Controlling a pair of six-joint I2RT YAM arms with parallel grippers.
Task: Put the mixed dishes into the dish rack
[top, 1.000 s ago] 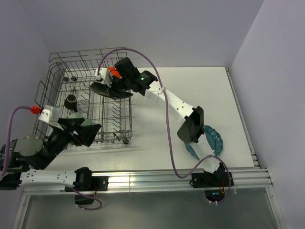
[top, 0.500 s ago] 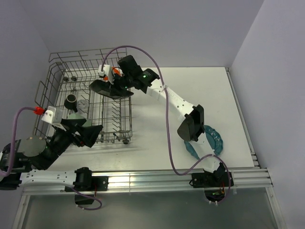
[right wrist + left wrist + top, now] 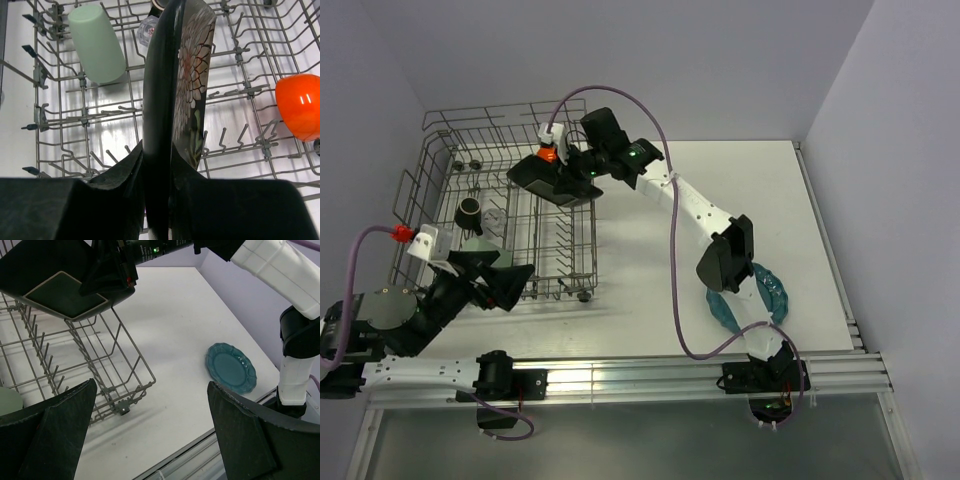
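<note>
We find the right gripper [image 3: 568,168] clamped on one edge of the black square flowered plate [image 3: 192,85], which hangs above the tines in the right half of the dish rack [image 3: 490,108], touching nothing. The left gripper [image 3: 150,432] is spread wide and holds nothing; it hovers at the rack's near edge.

Risks, in our judgement:
- The grip takes one edge only, so the plate may pivot or slip on descent.
- If its lower edge meets tine tips instead of a gap, it could jam or tip.
- The small clear glass [image 3: 148,30] and pale green cup [image 3: 97,42] lie to the left of the plate and nearer us, and a swing that way could strike them.
- The orange bowl [image 3: 300,107] sits to one side, apart.

The right wrist view alone shows the flowered face and the tines below. The left wrist view shows the plate's plain underside and the whole teal round scalloped plate [image 3: 231,367], not yet loaded, near the tabletop [image 3: 740,190] near right corner. From above, the right arm half hides it. Only the top view fully shows the small dark mug [image 3: 469,210], at the rack's left side.
</note>
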